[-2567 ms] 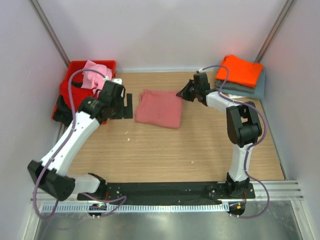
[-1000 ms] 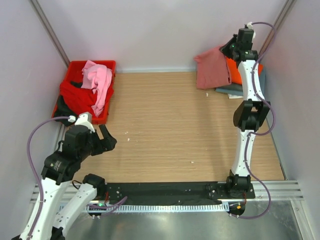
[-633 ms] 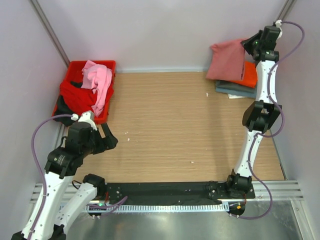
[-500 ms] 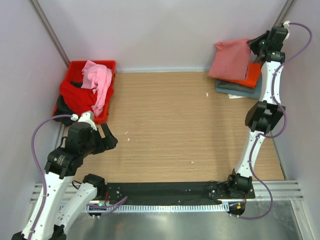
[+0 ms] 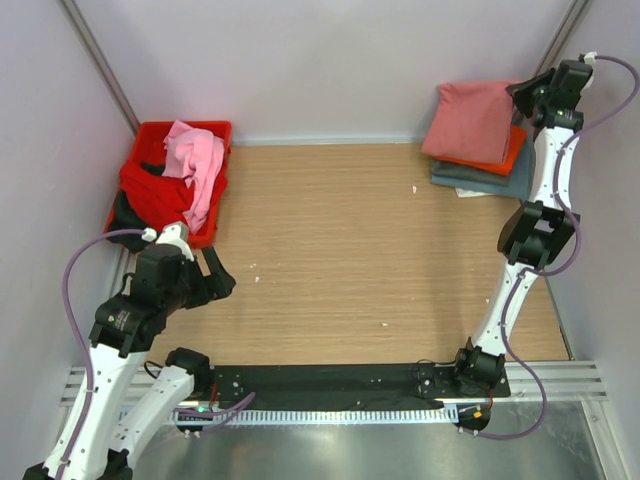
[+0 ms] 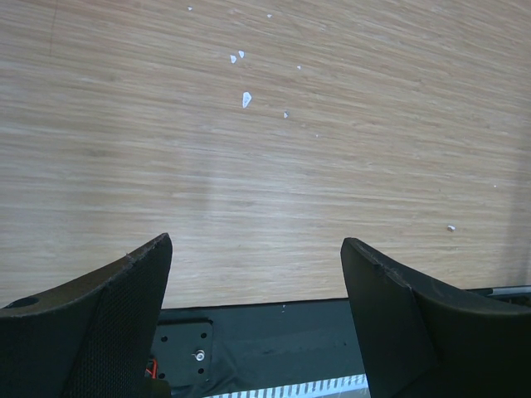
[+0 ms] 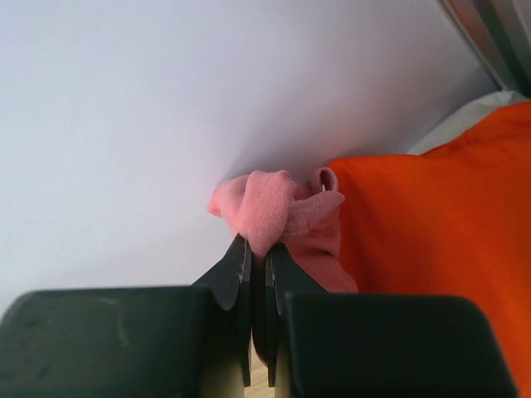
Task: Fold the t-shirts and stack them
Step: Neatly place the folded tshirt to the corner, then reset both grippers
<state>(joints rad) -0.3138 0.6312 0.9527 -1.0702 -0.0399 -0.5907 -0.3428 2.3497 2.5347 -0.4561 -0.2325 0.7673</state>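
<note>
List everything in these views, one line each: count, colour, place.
salmon-pink t-shirt: 1, dusty pink, folded, over the far-right stack
orange t-shirt: 1, orange, beneath it
grey-blue t-shirt: 1, grey-blue, stack's bottom
crate: 1, red, far-left corner
light pink t-shirt: 1, pink, heaped in crate
red t-shirt: 1, red, in crate
dark t-shirt: 1, black, crate's near end
table: 1, light wood
specks: several, white, on table
left gripper: 1, black, open over near-left table
right gripper: 1, black, shut on the salmon-pink t-shirt
</note>
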